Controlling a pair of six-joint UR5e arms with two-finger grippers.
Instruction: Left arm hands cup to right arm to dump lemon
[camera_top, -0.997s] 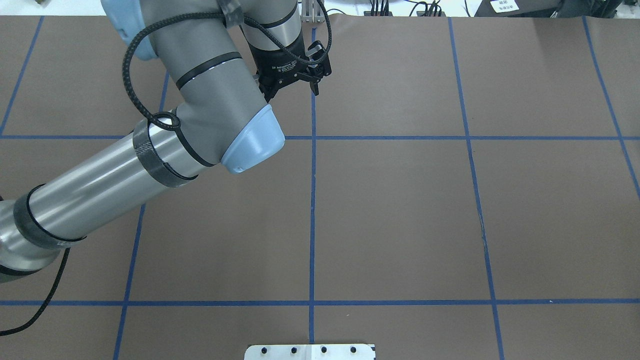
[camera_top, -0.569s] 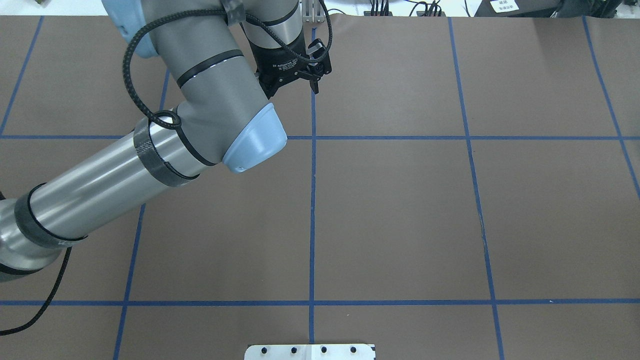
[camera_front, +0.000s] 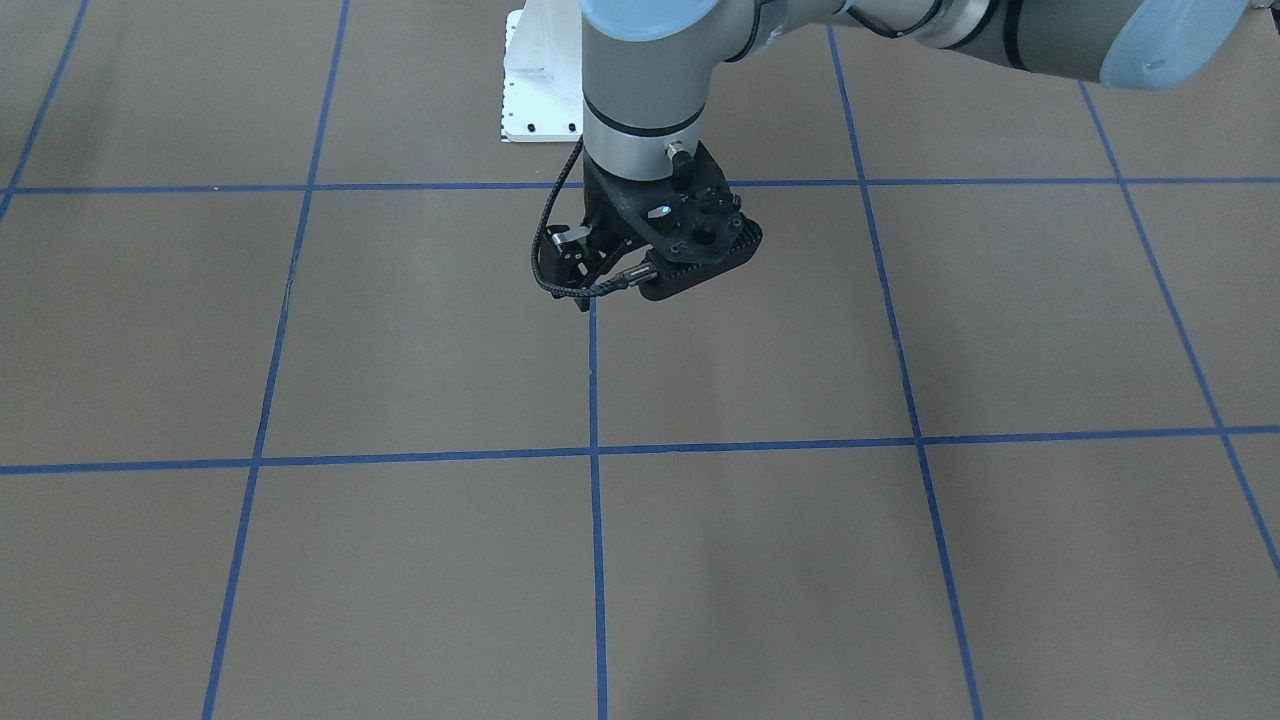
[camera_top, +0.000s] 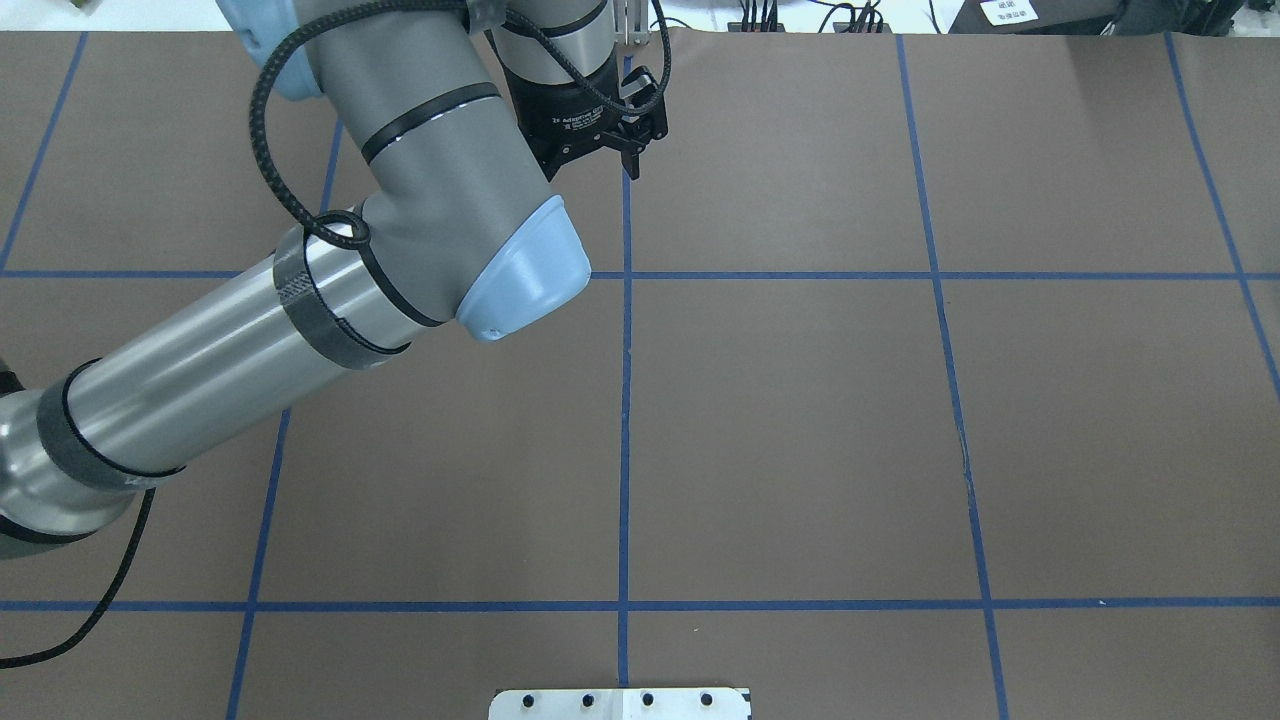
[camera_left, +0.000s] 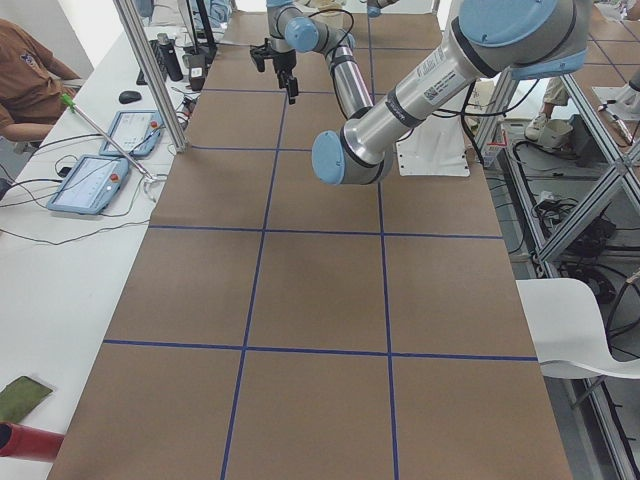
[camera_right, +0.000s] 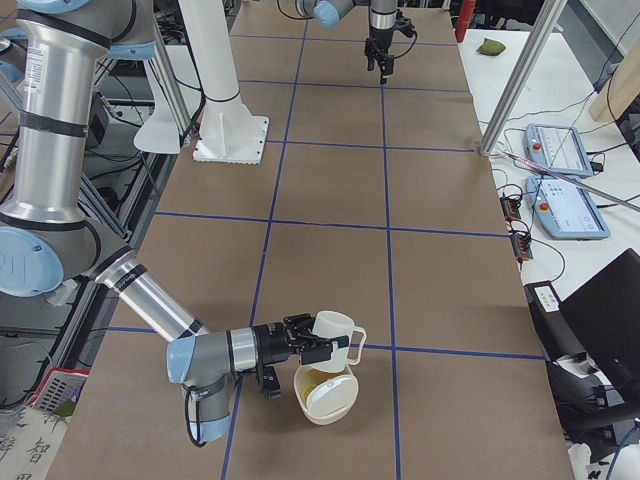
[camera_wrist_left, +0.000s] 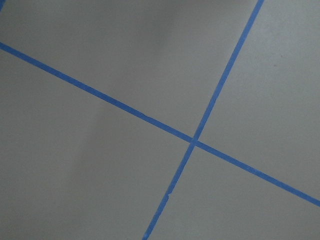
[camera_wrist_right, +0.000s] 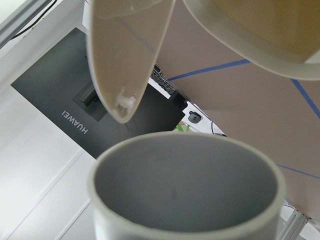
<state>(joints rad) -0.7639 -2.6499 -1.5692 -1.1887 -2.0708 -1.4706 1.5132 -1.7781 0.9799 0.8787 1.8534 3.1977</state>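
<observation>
Cup (camera_right: 338, 327) (apparently in right pincer (camera_right: 318, 347)) — overhead view misses it.

The left end effector (camera_top: 597, 160) has edged slightly higher.

Shows long bench (camera_left: 320, 300) under brown cover, gridded with blue tape (camera_top: 625, 440). Borders white side table (camera_left: 60, 260) with two teach pendants (camera_left: 90, 185), mouse (camera_left: 130, 97), red cylinder (camera_left: 25, 440), green cloth (camera_left: 20, 395). Includes aluminium posts (camera_left: 150, 70), white chair (camera_left: 575, 330), seated person in brown shirt (camera_left: 25, 70), dark laptop (camera_right: 600, 320). Looks evenly lit, soft shadows only.
</observation>
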